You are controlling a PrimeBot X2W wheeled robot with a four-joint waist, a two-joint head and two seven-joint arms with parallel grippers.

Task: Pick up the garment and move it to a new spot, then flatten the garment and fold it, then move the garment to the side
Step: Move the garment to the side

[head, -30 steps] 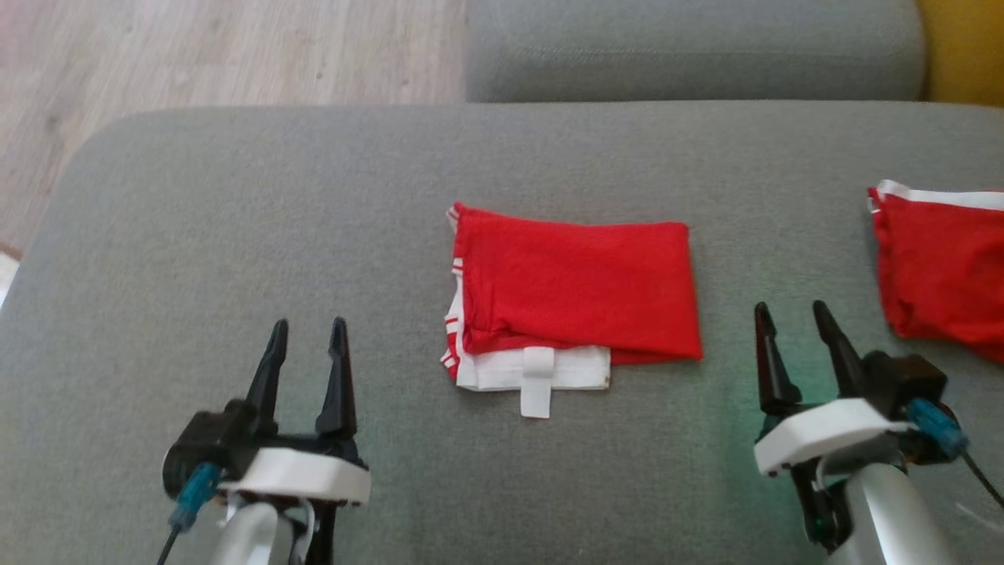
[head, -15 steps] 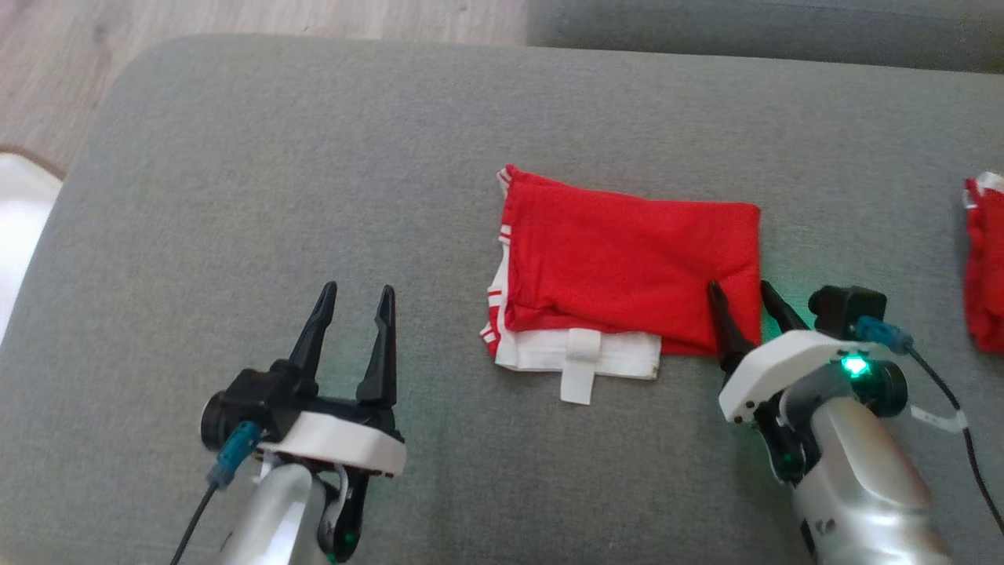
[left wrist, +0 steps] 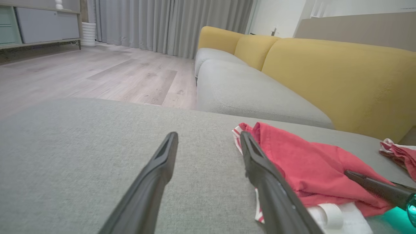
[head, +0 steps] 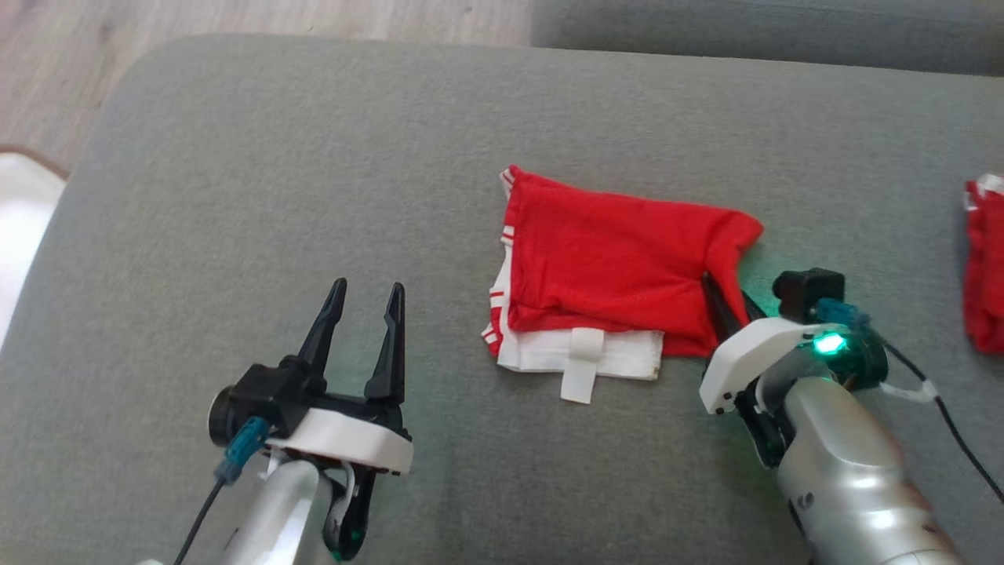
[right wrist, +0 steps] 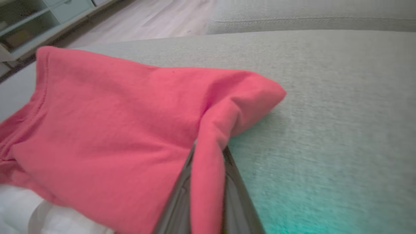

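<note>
The garment [head: 612, 267] lies mid sofa seat [head: 274, 196]. The left tool [head: 369, 286] stands to its front-left, apart. The right tool [head: 723, 286] is at its right edge, pinching a fold. A second garment [head: 987, 267] lies far right.

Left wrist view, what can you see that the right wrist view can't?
Left wrist view adds: the yellow sofa back, grey curtains, a second red cloth at the far right, and the left jaws standing open with nothing between them. Right wrist view adds: a close look at the right jaws shut on a raised fold of the red garment. Shared: the red garment, the grey cushion under it and the wood floor.
</note>
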